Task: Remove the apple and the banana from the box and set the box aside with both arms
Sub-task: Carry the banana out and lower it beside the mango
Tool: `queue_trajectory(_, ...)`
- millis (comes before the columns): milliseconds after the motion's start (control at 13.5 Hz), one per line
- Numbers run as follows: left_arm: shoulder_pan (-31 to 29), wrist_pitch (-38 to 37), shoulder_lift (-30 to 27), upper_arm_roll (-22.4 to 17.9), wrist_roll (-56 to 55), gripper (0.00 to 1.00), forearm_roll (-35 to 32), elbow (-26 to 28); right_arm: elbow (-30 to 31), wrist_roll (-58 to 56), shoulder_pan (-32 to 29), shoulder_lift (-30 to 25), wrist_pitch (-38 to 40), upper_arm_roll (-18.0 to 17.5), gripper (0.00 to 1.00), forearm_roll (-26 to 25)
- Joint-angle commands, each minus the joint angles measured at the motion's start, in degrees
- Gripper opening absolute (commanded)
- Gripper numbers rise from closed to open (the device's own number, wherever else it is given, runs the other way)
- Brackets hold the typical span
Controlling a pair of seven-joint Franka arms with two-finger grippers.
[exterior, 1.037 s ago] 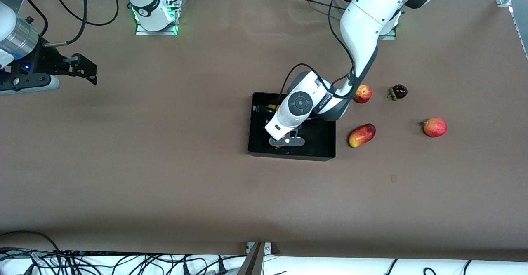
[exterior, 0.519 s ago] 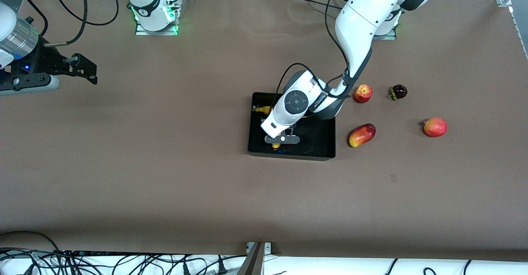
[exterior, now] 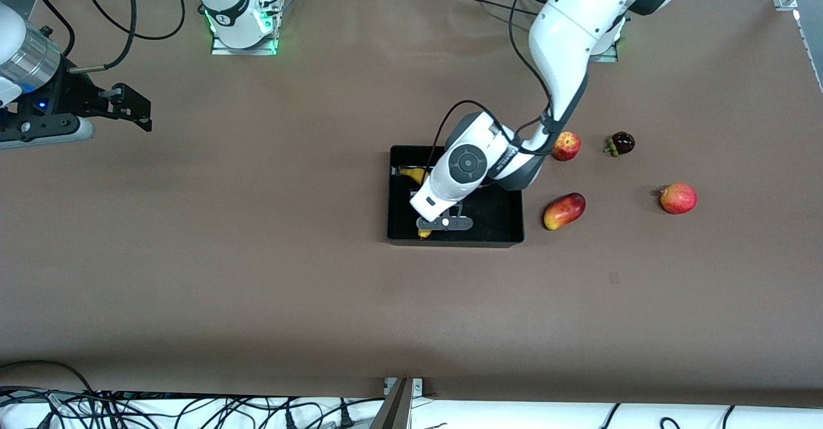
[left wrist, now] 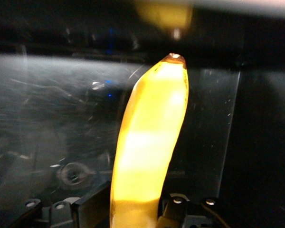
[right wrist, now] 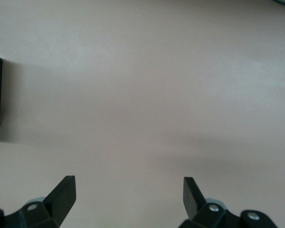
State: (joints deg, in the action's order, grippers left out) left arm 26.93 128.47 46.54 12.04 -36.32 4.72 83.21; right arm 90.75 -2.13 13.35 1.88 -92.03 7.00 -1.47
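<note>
Front view: the left end effector [exterior: 443,224] is down inside the black box [exterior: 501,220] near the worktop's centre, clenched on the banana [left wrist: 149,142]. The right end effector [right wrist: 128,194] waits released over the worktop's right-arm end. The apple [exterior: 566,146] lies beside the box.

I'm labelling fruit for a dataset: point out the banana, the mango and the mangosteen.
banana [left wrist: 149,142]: left wrist view, middle of its yellow body.
mango [exterior: 564,211]: front view, centre of its skin.
mangosteen [exterior: 622,142]: front view, its dark rind.
</note>
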Motion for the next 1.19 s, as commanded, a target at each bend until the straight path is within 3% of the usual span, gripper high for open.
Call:
queue_trajectory(0, -1.53, -8.12, -6.88, 0.0, 0.73, 0.03, 1.34, 0.64, -0.93, 0.29, 0.19, 0.14, 0.8, -0.14, 1.0, -0.2)
queue_trajectory(296, -8.97, -21.21, -14.35, -0.18, 3.26, 0.04, 0.81, 0.55, -0.93, 0.29, 0.1, 0.14, 0.89, -0.05, 1.0, -0.28)
queue_trajectory(519, -17.5, -30.1, -14.54, -1.31, 19.14, 0.04, 0.03, 0.55, -0.93, 0.29, 0.1, 0.14, 0.8, 0.04, 1.0, -0.55)
queue_trajectory(741, -25.42, -32.32, -13.58, -1.41, 33.46, 0.05, -11.0, 1.6, -1.02, -0.06, 0.01, 0.14, 0.8, 0.21, 1.0, -0.02)
queue_trajectory(963, -30.7, -33.2, -8.84, -1.41, 41.49, 0.1, -21.48, 1.78, -2.07, -0.06, 0.28, 0.14, 0.98, -0.14, 1.0, 0.07)
queue_trajectory(1111, -32.55, -30.84, -5.86, -1.32, 41.77, 0.19, -23.18, 2.57, -2.07, -0.06, 0.45, 0.14, 3.07, -0.49, 1.0, 0.33)
